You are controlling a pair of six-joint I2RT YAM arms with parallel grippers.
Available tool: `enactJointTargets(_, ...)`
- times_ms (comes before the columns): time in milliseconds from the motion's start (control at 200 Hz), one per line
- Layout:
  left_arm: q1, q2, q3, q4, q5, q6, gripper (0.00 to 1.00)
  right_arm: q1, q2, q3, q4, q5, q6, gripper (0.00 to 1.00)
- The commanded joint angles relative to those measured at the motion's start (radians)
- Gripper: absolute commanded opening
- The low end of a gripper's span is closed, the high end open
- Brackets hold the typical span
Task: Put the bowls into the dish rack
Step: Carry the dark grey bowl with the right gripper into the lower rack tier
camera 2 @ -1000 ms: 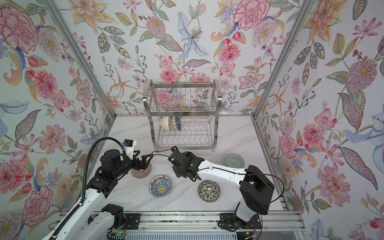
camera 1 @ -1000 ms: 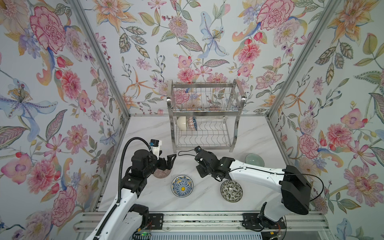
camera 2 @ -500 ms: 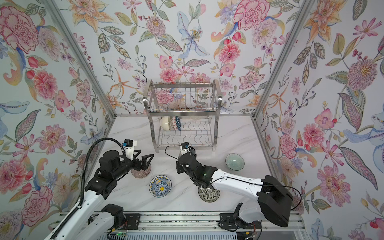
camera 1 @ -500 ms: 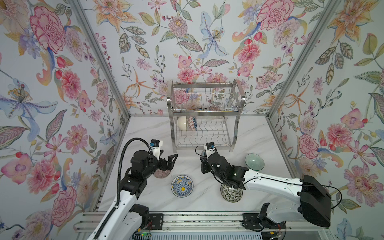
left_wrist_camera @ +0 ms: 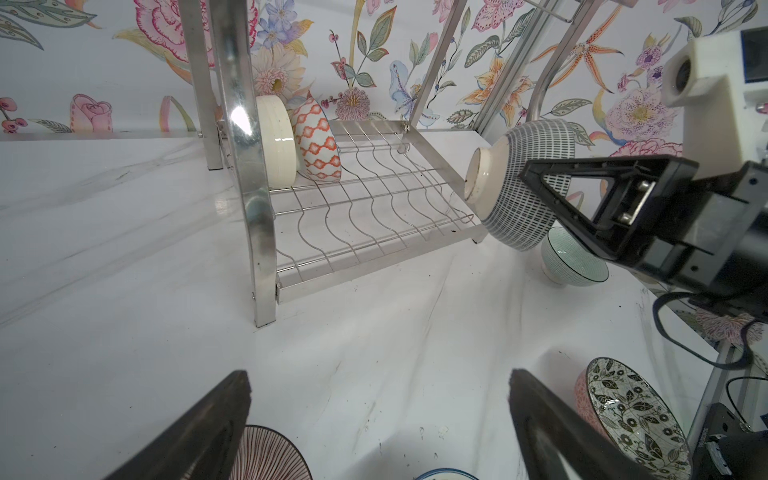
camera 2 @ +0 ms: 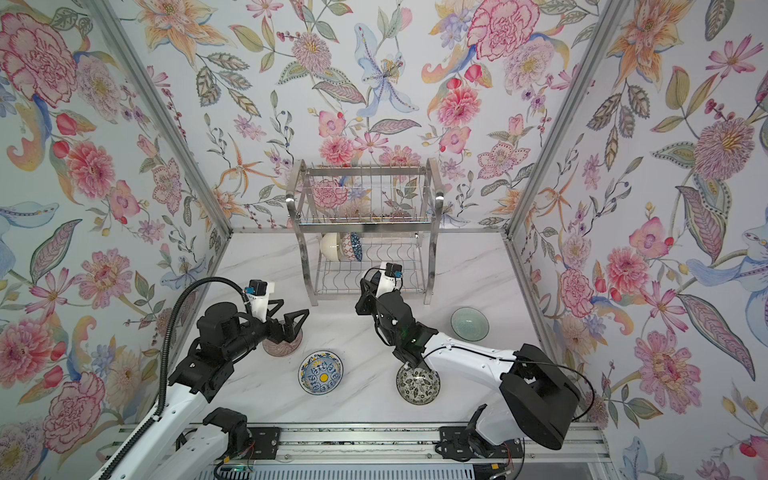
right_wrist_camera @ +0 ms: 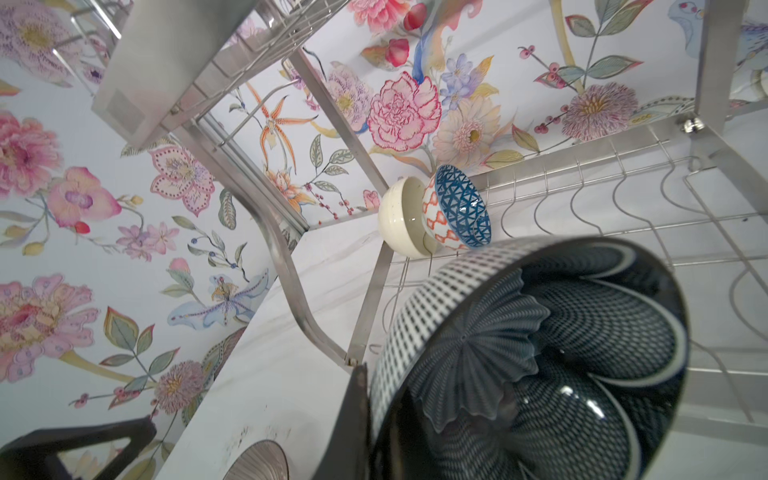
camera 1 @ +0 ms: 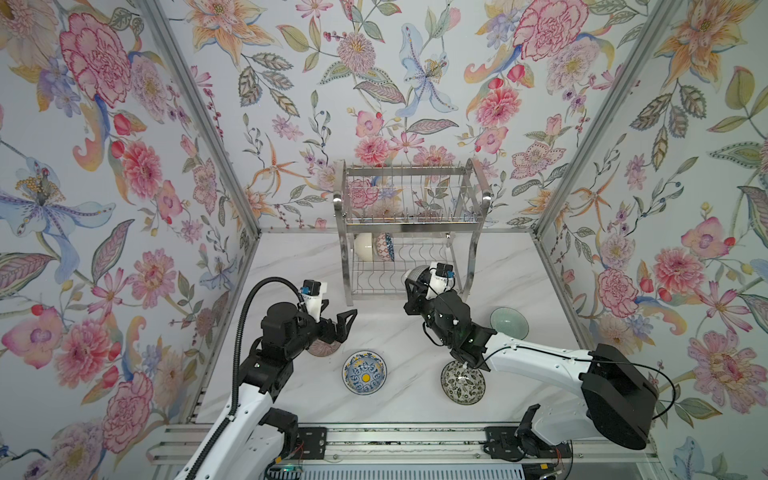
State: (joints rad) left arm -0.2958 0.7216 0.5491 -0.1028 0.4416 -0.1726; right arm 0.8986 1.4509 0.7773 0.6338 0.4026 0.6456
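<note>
My right gripper (camera 1: 412,291) (right_wrist_camera: 376,399) is shut on the rim of the dark navy flower-shaped bowl (camera 1: 415,275) (right_wrist_camera: 561,353) (left_wrist_camera: 515,183). It holds the bowl on its side just in front of the dish rack's (camera 1: 411,227) (camera 2: 365,226) wavy lower shelf. A cream bowl (camera 1: 363,247) and a blue lattice bowl (camera 1: 384,246) stand on edge at the shelf's left end. My left gripper (camera 1: 347,322) (left_wrist_camera: 380,382) hangs open and empty over the mauve ribbed bowl (camera 1: 322,348) (left_wrist_camera: 266,457).
On the marble table lie the blue-white yellow-centred bowl (camera 1: 364,372), the black-white leafy bowl (camera 1: 462,381) under my right forearm, and the pale green bowl (camera 1: 509,323) to the right of the rack. Flowered walls close in the left, back and right.
My right gripper has carried the navy bowl away from the table's middle and up to the front of the rack's lower shelf, turning as it went. The left arm has barely moved.
</note>
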Motion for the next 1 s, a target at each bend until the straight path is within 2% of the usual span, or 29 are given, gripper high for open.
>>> enactJointTargets(0,-0.012,-0.017,-0.014,0.008,0.007,0.019,0.99,-0.01,0.055,0.007,0.228,0.018,0.071,0.0)
enactJointTargets(275,-0.032,-0.022,-0.023,0.011,-0.014,0.021,0.99,-0.062,0.192,0.073,0.371,0.036,0.2,0.0)
enactJointTargets(485,-0.068,-0.021,-0.025,-0.004,-0.048,0.031,0.99,-0.133,0.309,0.142,0.448,-0.043,0.324,0.01)
enactJointTargets(731,-0.079,-0.023,-0.026,-0.014,-0.084,0.048,0.99,-0.197,0.396,0.281,0.347,-0.163,0.377,0.0)
enactJointTargets(991,-0.08,-0.013,-0.025,-0.011,-0.071,0.047,0.99,-0.252,0.434,0.397,0.204,-0.323,0.337,0.02)
